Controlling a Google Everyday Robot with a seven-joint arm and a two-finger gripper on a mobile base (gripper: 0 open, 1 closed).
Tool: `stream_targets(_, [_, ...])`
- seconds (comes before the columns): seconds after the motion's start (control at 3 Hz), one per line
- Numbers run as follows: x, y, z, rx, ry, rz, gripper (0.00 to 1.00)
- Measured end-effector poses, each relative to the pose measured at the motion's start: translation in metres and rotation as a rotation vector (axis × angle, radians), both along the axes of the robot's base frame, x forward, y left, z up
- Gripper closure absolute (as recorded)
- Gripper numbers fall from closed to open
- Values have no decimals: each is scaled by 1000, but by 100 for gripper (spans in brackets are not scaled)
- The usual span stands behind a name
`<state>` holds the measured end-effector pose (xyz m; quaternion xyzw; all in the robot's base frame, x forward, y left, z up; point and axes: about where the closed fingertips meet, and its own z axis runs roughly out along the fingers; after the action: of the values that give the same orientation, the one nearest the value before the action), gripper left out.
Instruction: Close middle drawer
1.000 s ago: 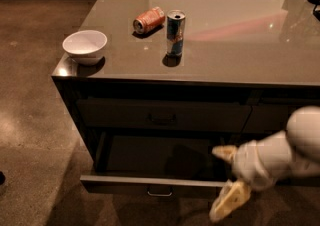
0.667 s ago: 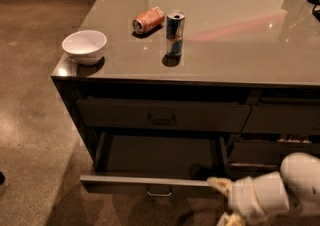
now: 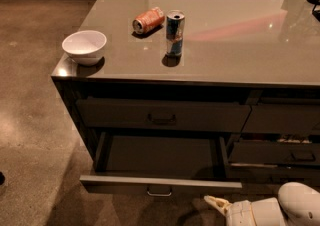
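One middle drawer open; jaws below front, right of handle.

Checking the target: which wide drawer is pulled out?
The middle drawer, low-fronted with a metal loop handle, beneath the shut taller drawer. The gripper sits low, just before its front.

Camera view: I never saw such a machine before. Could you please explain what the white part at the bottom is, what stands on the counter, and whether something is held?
This is one camera looking down at a counter with drawers; where it is mounted is unknown. The white shape at the lower right is the robot's arm, and its pale tip is the end effector, low before the right end of the open middle drawer, apparently not touching it. Nothing is visibly held. On the counter stand a white bowl and an upright can; an orange can lies on its side.
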<state>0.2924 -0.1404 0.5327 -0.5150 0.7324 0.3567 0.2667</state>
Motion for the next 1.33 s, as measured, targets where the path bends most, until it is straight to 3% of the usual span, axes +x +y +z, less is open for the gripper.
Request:
stream_targets(0.33, [7, 27, -15, 62, -74, 44, 0])
stream_targets(0.67, [16, 57, -43, 135, -213, 90, 14])
stream_targets(1.0, [30, 75, -73, 167, -322, 99, 38])
stream_targets(1.33, [28, 79, -78, 178, -327, 103, 61])
